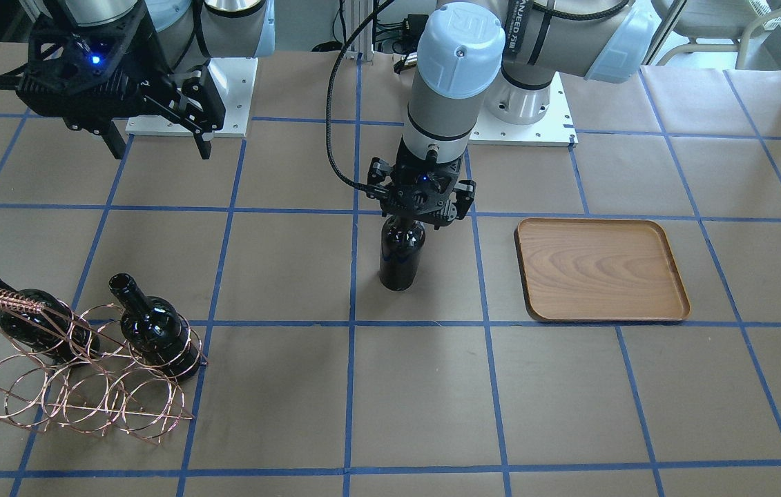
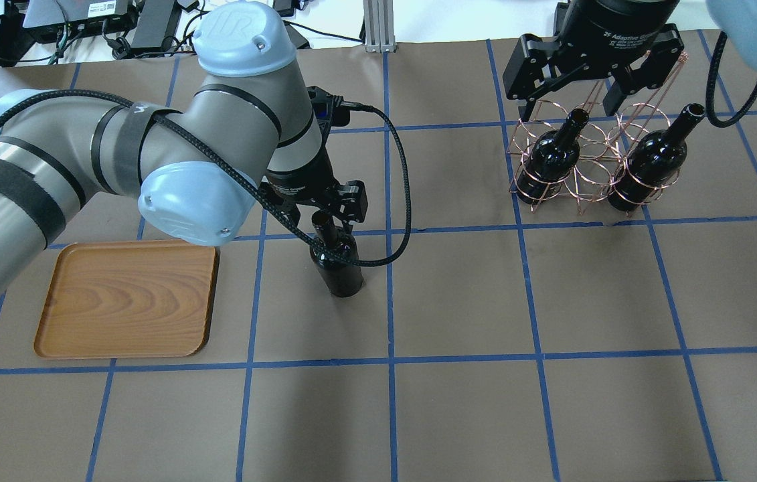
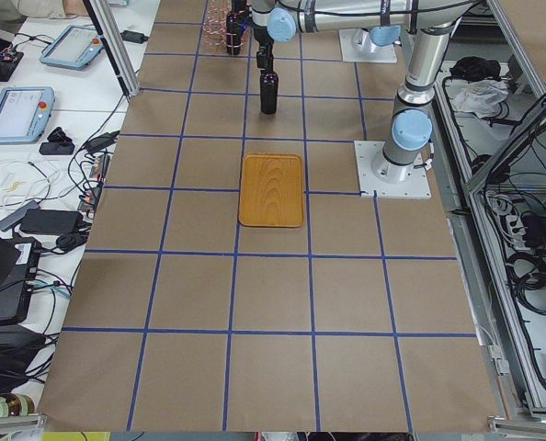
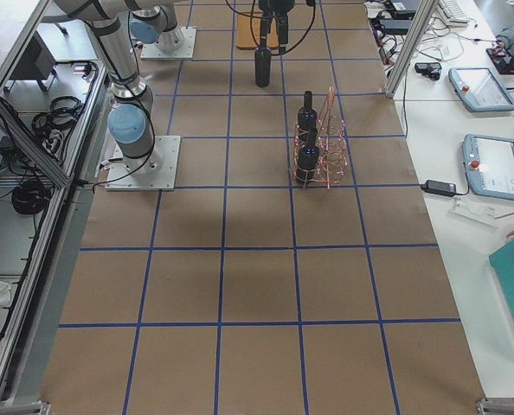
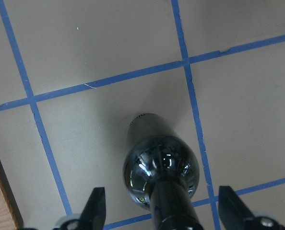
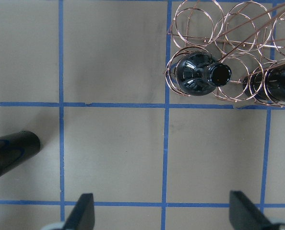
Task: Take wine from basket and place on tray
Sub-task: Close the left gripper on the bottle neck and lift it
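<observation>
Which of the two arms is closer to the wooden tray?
The left. The left fingers flank a bottle standing beside the tray; the right fingers hang far off, near the basket.

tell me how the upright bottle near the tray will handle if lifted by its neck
Probably slippery: the wine bottle is glossy, unlabelled glass, and the left claw sits open either side of its smooth neck. Likely tippy if nudged: it stands tall on a narrow base. Probably rigid yet breakable, being glass.

The wine stands on the table between the tray and the basket.
</observation>
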